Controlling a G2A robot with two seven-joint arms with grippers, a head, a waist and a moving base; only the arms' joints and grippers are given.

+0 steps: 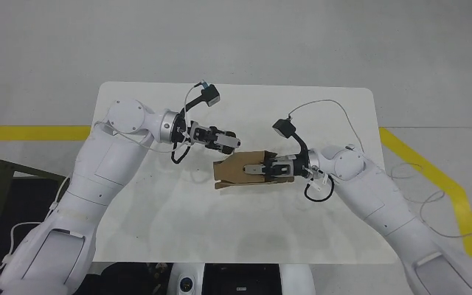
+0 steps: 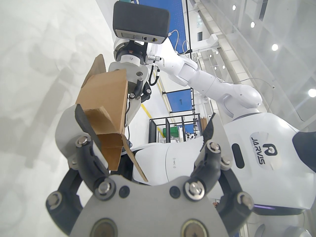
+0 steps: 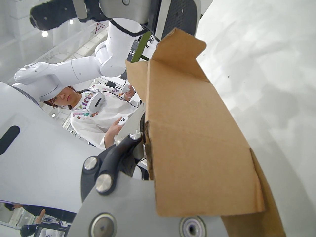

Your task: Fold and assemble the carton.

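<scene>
Carton of plain brown cardboard, near the middle of a white table, slightly toward the right arm's side. Table broad, with rounded corners. Left arm and right arm, both white, extended inward from opposite sides and meeting at the carton. Partly opened into a shallow sleeve, long side running across above the table, loose flaps sticking out at the ends. From the left wrist, an open end facing the camera with creased panels around it. From the right wrist, one wide panel close up, with an end flap rising at its far edge. Not resting on the table but lifted well clear of it. Right gripper at the carton's end nearest its own arm, jaws pressed onto a side wall and pinching the cardboard between them, with one dark finger against the panel's inner side. Left gripper just beside the carton's far long edge, jaws spread wide, nothing between them. One black finger pad right at the carton's open end, close beside the end flap, actual contact impossible to confirm.
</scene>
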